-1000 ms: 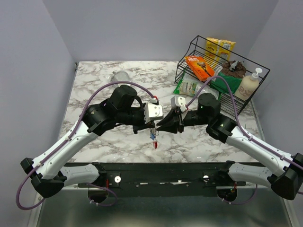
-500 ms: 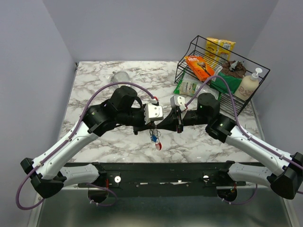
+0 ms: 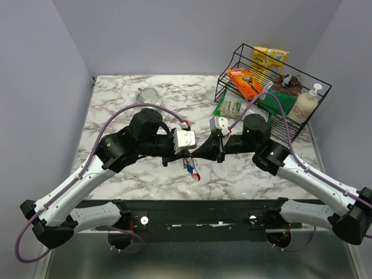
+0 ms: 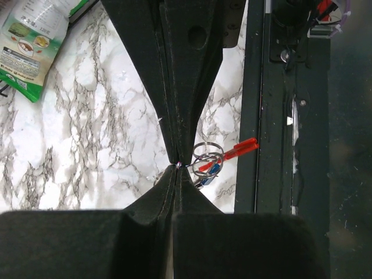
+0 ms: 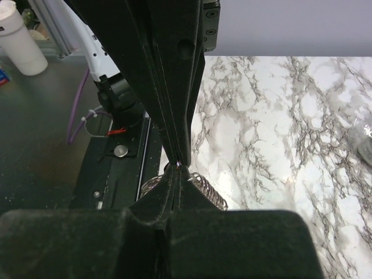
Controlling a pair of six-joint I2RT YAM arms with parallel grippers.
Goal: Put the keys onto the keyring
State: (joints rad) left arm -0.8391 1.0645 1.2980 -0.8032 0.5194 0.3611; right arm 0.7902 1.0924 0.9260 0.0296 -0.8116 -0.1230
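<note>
Since a second ago: the right gripper (image 5: 176, 171) had its fingers apart and now has them pressed together. The left arm has drawn back a little toward its own side. The keyring (image 4: 207, 156), which hung straight down, now hangs slanted, its red tag (image 4: 237, 151) swung out toward the right arm.

Tools: left gripper (image 4: 176, 172) is closed, tips pinched on the wire of the keyring. The right gripper meets it tip to tip from the opposite side. Silver coils show on both sides of its tips in the right wrist view, but I cannot tell whether any metal sits between its pads.

Task thing: the keyring is off the table (image 3: 133, 110), hanging just beside the joined tips, above the marble near the black base rail (image 3: 203, 220). The blue tag (image 4: 213, 170) lies under the rings. The keys are too small to pick out.

Around: a wire rack (image 3: 318, 85) stands at the far right with an orange packet (image 3: 244, 82), a yellow box (image 3: 269, 58) and a soap bottle (image 3: 306, 104). A green pouch (image 3: 233, 108) lies in front of it.

Obstruction: in each wrist view the two pairs of fingers fill the middle and hide the contact point. From above, it shows just below the left wrist's camera block.
</note>
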